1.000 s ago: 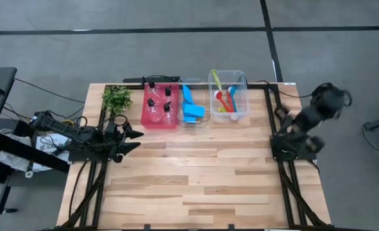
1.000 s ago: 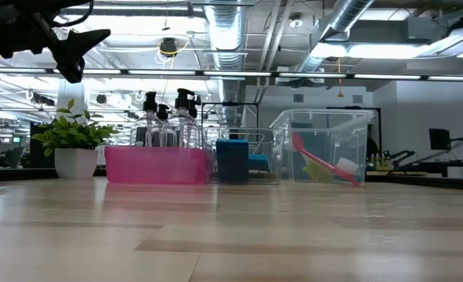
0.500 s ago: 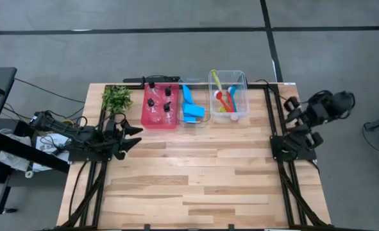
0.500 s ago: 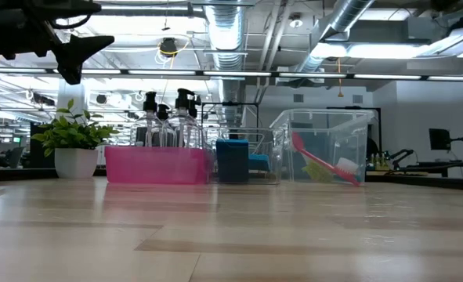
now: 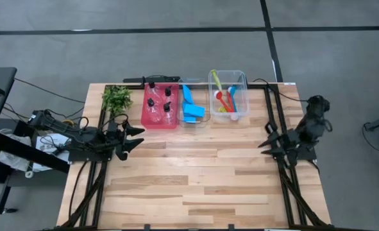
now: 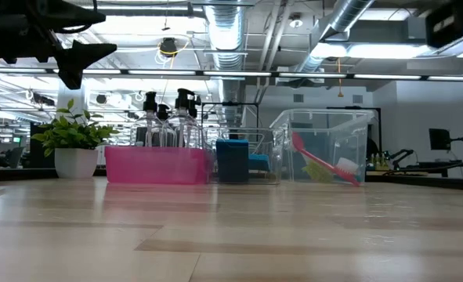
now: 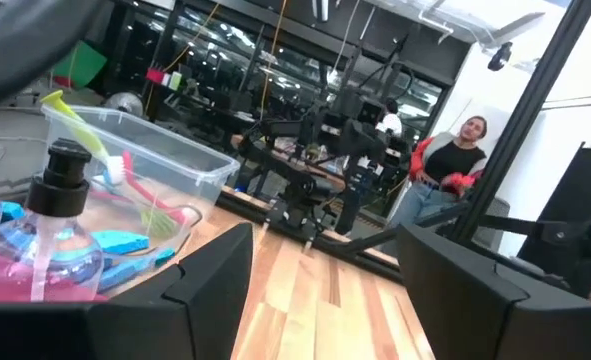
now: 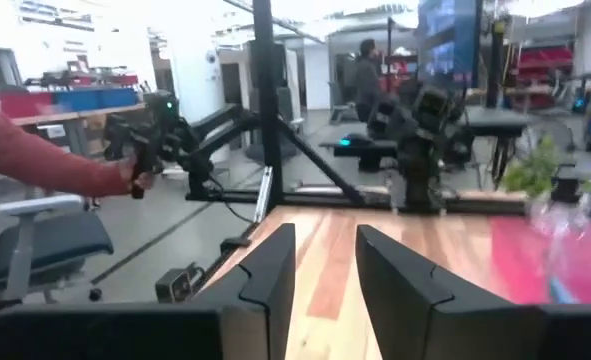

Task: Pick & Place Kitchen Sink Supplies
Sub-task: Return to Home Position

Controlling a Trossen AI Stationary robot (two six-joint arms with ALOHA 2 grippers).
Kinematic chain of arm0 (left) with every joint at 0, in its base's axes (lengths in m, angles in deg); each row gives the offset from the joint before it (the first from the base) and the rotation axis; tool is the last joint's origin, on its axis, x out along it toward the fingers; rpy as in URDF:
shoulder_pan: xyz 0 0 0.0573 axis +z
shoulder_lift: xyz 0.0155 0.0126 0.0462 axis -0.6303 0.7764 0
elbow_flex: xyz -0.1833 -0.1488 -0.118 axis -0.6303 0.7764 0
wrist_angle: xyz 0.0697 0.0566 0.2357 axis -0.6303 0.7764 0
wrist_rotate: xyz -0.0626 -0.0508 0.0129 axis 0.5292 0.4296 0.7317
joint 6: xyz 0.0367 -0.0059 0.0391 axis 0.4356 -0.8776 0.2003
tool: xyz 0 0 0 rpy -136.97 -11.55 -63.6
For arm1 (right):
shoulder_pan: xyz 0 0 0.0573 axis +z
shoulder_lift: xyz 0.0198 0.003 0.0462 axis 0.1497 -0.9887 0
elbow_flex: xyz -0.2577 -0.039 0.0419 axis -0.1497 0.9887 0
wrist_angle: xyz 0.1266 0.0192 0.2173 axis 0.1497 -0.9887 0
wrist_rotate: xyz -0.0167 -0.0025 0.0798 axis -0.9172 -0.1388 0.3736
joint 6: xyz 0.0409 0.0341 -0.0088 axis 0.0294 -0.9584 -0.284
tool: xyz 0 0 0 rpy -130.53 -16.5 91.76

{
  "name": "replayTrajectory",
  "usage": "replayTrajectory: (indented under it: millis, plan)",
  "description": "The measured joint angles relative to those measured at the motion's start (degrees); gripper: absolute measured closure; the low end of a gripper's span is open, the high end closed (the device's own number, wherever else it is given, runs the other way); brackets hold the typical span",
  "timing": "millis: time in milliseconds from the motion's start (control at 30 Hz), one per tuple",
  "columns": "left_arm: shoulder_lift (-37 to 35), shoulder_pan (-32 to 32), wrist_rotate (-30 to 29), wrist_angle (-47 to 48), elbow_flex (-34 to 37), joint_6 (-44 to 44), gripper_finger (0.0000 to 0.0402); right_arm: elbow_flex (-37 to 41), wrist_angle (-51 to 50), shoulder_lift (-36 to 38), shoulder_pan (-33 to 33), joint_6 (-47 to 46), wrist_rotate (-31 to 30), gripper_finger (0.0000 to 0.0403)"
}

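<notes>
Sponges in middle bin, well apart from both spread jaws.

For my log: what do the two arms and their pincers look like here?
The left arm and right arm are matte black, made of chunky jointed segments. The left pincer and right pincer each have two flat, angular dark fingers. Black cables trail from the bases. No markings show.
</notes>
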Motion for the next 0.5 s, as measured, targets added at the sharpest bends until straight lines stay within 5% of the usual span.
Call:
replayTrajectory:
  millis: [500]
  plan:
    - [2.6, 0.0, 0.0, -0.3, 0.0, -0.5, 0.0153, 17.3, 16.5, -0.3, -6.5, -6.2, 0.1, 0.0301]
